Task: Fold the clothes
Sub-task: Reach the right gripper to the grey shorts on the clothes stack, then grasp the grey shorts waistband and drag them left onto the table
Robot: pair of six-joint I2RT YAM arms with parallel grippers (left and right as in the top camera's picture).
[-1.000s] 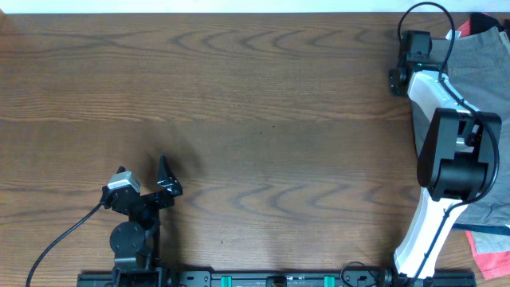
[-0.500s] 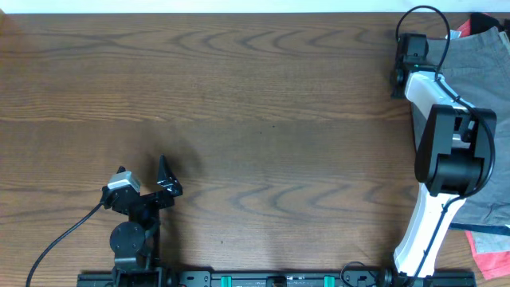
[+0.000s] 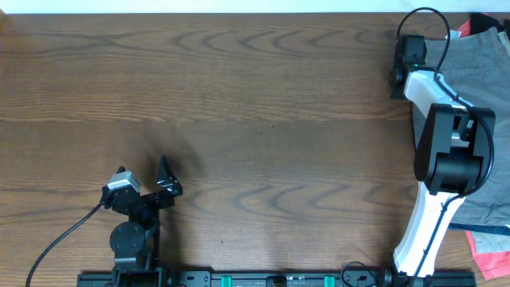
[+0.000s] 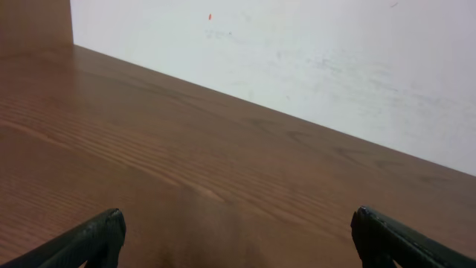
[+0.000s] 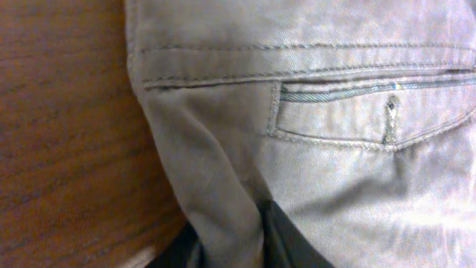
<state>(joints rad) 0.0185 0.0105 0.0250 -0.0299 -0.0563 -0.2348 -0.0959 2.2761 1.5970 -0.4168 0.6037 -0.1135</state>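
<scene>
Grey-khaki shorts (image 3: 478, 76) lie at the table's far right, partly under my right arm. In the right wrist view their waistband seam and welt pocket (image 5: 335, 112) fill the frame. There my right gripper (image 5: 238, 242) pinches a raised fold of the shorts' left edge (image 5: 216, 193) between its dark fingers. In the overhead view its fingers are hidden under the wrist (image 3: 410, 56). My left gripper (image 3: 167, 177) rests near the front left, far from the clothes. It stands wide open (image 4: 238, 246) over bare wood.
A red piece (image 3: 488, 243) shows at the front right corner under the shorts. A dark piece (image 3: 483, 17) peeks out at the far right corner. A white wall (image 4: 297, 59) borders the table's far edge. Brown wood table (image 3: 255, 104) spans the rest.
My right gripper has shut from open onto a fold of the shorts' edge, and its wrist has shifted slightly down. The left arm has not moved.
</scene>
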